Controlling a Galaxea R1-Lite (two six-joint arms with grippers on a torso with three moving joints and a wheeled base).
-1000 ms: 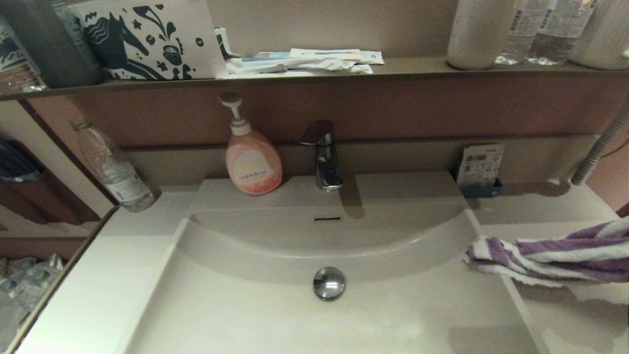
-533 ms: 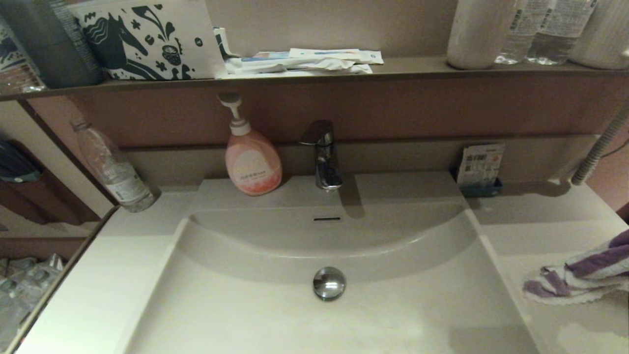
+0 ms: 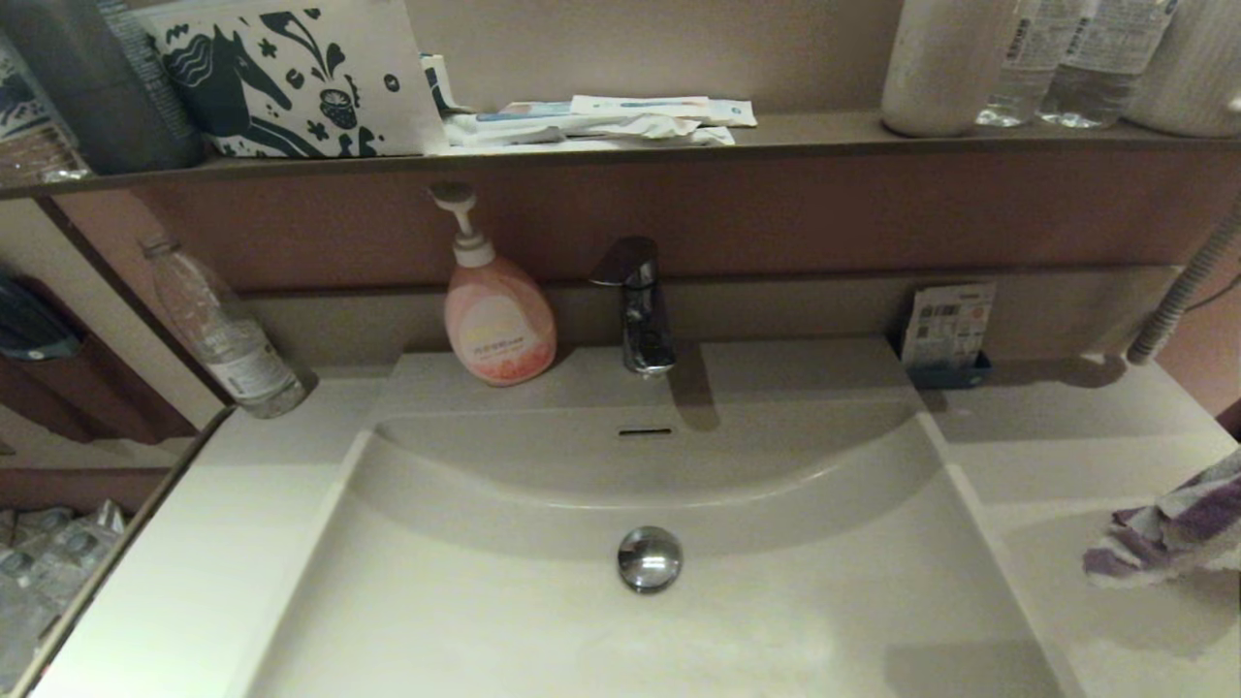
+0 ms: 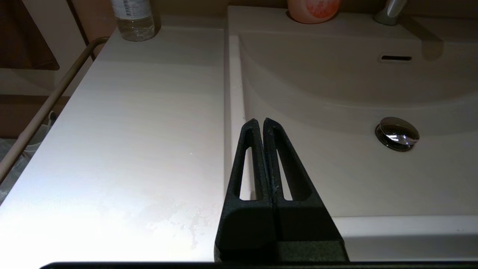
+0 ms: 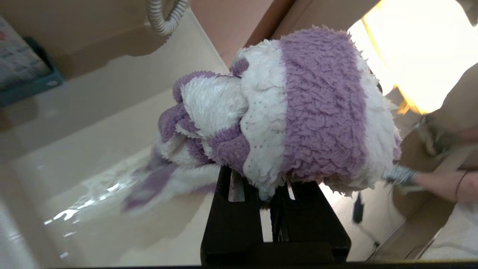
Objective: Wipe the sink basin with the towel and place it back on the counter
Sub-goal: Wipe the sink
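Right gripper (image 5: 257,183) first: pinches a bunched wad of the towel (image 5: 321,104), with the fingertips buried under the fluffy pile. Holds it at the far right edge of the head view, where the towel (image 3: 1168,528) shows above the counter (image 3: 1066,456), to the right of the sink basin (image 3: 485,601) and well apart from the drain plug (image 3: 650,557) at the centre. Trails a loose striped tail down toward the glossy, wet-looking surface; cannot tell whether that tail touches. Left gripper (image 4: 260,123): pressed together on nothing, poised by the basin's left rim, out of sight in the head view. As for handling: probably light, soft and limp, so likely to sag, fold and drag rather than keep any shape; possibly a little heavier and clingier if damp. No risk of breakage, little risk of slipping thanks to the deep pile. Best taken by a thick gathered fold near the middle, as here, rather than by a thin corner, which would let most of the cloth dangle and smear the counter on release.
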